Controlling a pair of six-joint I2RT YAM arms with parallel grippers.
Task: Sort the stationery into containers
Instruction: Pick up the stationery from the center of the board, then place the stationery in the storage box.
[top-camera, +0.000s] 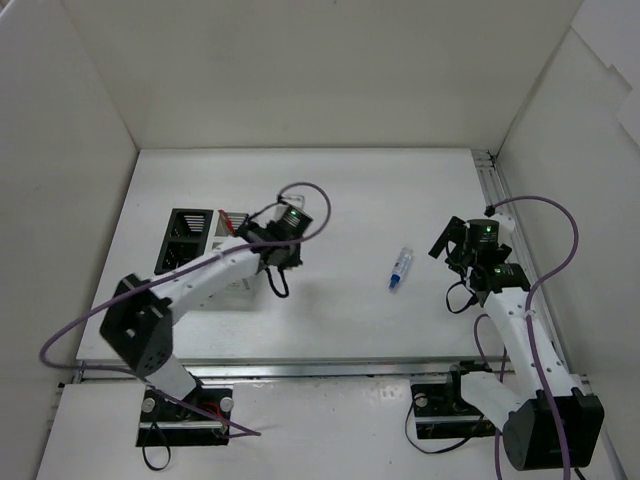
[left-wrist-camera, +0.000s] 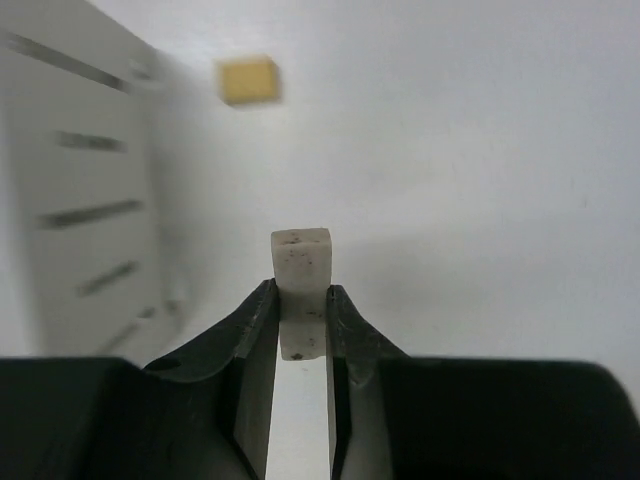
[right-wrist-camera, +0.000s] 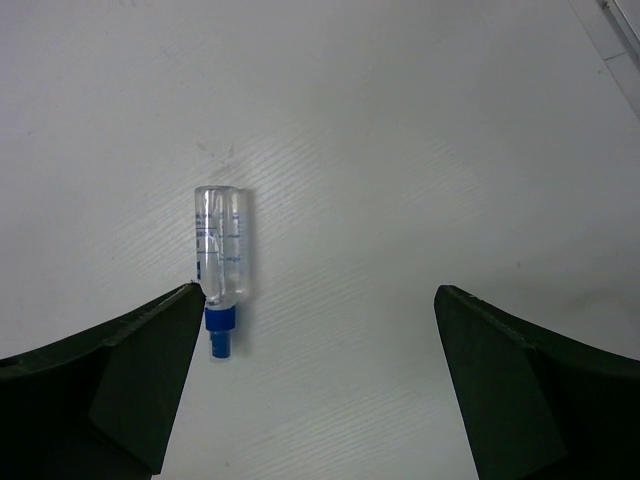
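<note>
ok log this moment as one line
left gripper: shut on white eraser, beside white slatted organiser | right gripper: open, near clear blue-capped tube lying on table | yellow eraser: loose on table

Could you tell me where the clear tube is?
In the top view, the tube lies on the table, right of centre, just left of the open right gripper.

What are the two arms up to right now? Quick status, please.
Left gripper shut on a white eraser, beside the white organiser. Right gripper open near the clear tube lying on the table. Yellow block ahead, blurred.
</note>
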